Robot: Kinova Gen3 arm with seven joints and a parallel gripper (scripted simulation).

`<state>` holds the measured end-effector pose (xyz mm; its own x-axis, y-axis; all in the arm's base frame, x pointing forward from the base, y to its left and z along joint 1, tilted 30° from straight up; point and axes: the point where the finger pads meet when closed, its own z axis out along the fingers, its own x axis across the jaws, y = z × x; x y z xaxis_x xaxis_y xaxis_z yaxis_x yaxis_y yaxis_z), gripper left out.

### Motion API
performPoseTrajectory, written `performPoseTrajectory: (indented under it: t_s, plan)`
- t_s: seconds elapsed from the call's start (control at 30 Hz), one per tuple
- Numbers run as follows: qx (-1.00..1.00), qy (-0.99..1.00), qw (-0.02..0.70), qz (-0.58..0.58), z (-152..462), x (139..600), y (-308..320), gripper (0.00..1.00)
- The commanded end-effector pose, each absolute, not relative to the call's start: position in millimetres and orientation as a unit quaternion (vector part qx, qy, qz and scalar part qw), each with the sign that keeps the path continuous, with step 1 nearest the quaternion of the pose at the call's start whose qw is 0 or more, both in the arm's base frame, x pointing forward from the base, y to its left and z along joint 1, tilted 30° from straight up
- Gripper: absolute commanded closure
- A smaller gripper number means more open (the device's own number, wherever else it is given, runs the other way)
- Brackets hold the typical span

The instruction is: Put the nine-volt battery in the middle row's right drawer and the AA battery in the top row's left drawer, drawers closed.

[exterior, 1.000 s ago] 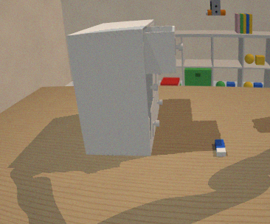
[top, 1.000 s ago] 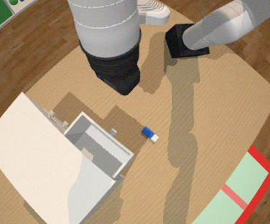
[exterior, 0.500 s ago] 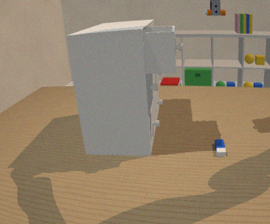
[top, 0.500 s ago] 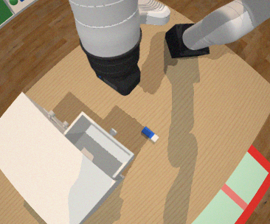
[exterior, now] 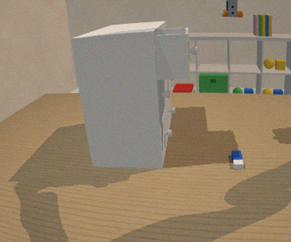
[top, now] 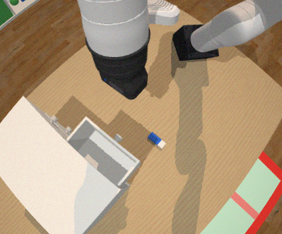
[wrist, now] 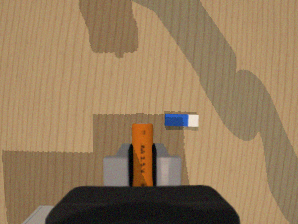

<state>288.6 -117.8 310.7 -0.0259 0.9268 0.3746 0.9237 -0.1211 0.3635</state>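
The gripper (exterior: 232, 14) (wrist: 142, 158) pinches the orange AA battery (exterior: 226, 14) (wrist: 142, 150), seen above the desk's far edge from outside. Nearer the desk's left edge than the blue-and-white block (top: 156, 140) (exterior: 237, 159) (wrist: 181, 120), the chest (top: 43, 154) (exterior: 122, 103) has its top left drawer (top: 114, 144) (exterior: 173, 56) open.

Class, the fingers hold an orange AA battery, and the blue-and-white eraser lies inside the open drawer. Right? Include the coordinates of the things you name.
Not quite: the eraser (top: 153, 138) (exterior: 237, 156) (wrist: 176, 120) lies on the table (top: 236, 96) (exterior: 184, 207) (wrist: 50, 100), outside the drawer (top: 116, 148) (exterior: 173, 57), as the top view shows. The rest stands.

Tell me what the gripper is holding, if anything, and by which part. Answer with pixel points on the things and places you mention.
An orange AA battery (exterior: 225, 13) (wrist: 142, 137), gripped around its sides, one end sticking out beyond the jaws.
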Motion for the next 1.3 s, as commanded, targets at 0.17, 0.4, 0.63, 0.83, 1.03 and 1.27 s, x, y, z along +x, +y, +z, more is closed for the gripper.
performPoseTrajectory:
  t_s: [0.17, 0.4, 0.63, 0.83, 1.03, 1.27]
  plan:
    - [0.701, 0.658, 0.011, 0.274, 310.0, 287.0, -119.8, 0.69]
    - [0.701, 0.654, 0.022, 0.284, 309.8, 286.6, -119.5, 0.69]
    - [0.701, 0.649, 0.033, 0.295, 309.4, 286.3, -119.4, 0.69]
    - [0.7, 0.644, 0.045, 0.306, 309.3, 286.2, -119.5, 0.69]
    - [0.699, 0.636, 0.062, 0.321, 308.9, 285.9, -119.4, 0.69]
    - [0.697, 0.628, 0.079, 0.337, 308.6, 285.5, -119.3, 0.69]
